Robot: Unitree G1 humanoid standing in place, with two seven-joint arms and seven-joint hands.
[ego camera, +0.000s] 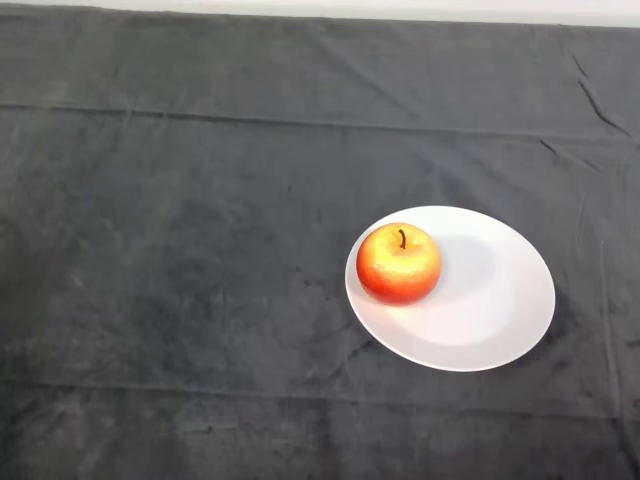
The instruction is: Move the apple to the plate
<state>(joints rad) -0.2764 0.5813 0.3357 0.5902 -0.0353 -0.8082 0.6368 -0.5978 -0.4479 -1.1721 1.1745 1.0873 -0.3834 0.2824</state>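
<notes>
- Apple, round, red and yellow (399,263), sits upright, stem up, on the left part of the white round plate (490,310).
- Plate rests on the dark-cloth-covered desk (180,250).

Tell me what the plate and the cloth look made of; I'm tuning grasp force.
Plate: smooth white, faint sheen, probably glazed ceramic or hard plastic; cannot tell which. Cloth: dark grey matte fabric with a soft nap and creases, like velvet or fleece.
</notes>
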